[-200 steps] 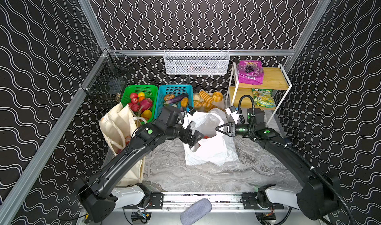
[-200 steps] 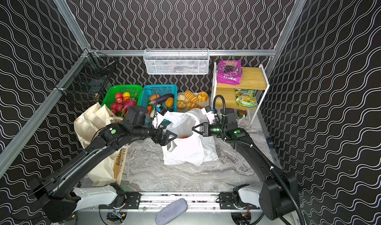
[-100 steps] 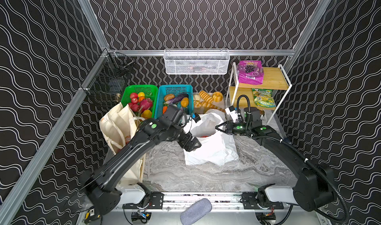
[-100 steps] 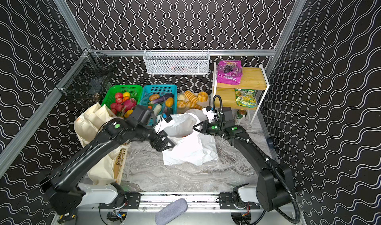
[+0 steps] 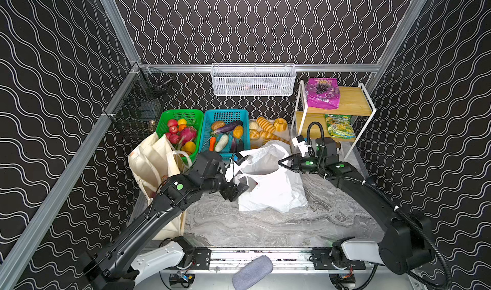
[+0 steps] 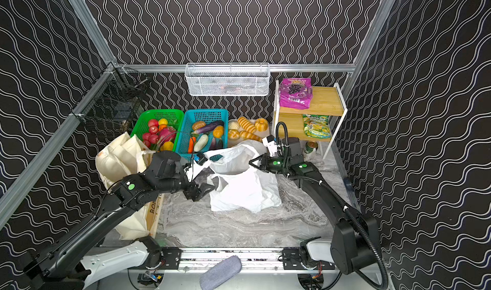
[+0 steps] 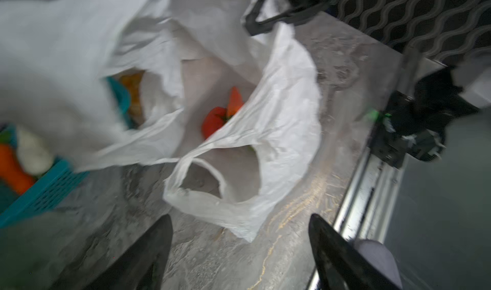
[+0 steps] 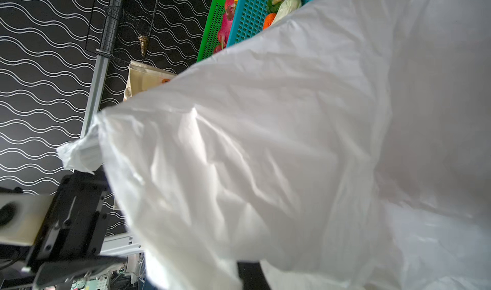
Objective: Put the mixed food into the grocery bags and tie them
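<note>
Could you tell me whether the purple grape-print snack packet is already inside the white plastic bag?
No, the purple snack packet lies on the top board of the shelf rack.

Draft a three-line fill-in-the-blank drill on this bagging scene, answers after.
The right end effector grips the plastic bag; the left end effector's jaws stand ____.
The purple snack packet lies on the ____ shelf of the rack.
In both top views the green basket stands ____ of the teal basket.
Missing: open; top; left.

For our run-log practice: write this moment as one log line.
left gripper: open, empty | right gripper: shut on white plastic bag, rim raised | in bag: red and orange toy vegetables
</note>
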Controlling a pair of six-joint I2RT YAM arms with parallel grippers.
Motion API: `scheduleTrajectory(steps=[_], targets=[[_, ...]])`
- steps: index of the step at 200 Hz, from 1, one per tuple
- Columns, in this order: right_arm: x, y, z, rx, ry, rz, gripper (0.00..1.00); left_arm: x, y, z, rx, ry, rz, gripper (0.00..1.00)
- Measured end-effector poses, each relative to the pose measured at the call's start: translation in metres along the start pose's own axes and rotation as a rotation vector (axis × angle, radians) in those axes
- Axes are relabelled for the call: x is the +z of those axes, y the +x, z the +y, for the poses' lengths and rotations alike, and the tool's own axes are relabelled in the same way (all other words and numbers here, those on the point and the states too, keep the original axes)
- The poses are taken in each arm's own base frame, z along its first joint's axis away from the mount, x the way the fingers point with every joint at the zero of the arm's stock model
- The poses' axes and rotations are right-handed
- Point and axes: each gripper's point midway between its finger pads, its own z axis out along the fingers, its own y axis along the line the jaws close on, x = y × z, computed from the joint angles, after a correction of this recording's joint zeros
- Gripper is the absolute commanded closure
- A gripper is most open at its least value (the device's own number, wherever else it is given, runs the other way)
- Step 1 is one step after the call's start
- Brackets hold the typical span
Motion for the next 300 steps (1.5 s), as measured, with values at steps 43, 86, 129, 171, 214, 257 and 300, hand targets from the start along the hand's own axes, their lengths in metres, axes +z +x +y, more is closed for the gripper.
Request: scheduleTrajectory(steps=[43, 86, 129, 171, 214, 257, 300], targets=[[-0.001, -0.003, -0.001, 0.002, 0.007, -0.014, 1.0, 0.032, 0.049, 0.028, -0.22, -0.111, 0.103, 0.1], [-0.001, -0.004, 0.002, 0.001, 0.001, -0.021, 1.0, 0.07, 0.074, 0.052, -0.463, -0.102, 0.108, 0.22], [-0.002, -0.003, 0.002, 0.005, 0.003, -0.025, 1.0, 0.094, 0.052, 0.053, -0.555, 0.047, 0.008, 0.6], [-0.004, -0.01, -0.008, 0.034, 0.066, -0.063, 1.0, 0.081, 0.021, 0.031, -0.489, 0.201, -0.045, 1.0], [-0.005, -0.029, -0.019, 0.124, 0.154, -0.129, 1.0, 0.031, -0.018, 0.001, -0.376, 0.335, -0.17, 1.0], [-0.015, -0.047, -0.02, 0.186, 0.217, -0.212, 1.0, -0.018, -0.07, -0.037, -0.224, 0.481, -0.276, 1.0], [-0.03, -0.059, -0.007, 0.207, 0.22, -0.289, 1.0, -0.031, -0.089, -0.075, -0.032, 0.559, -0.246, 1.0]])
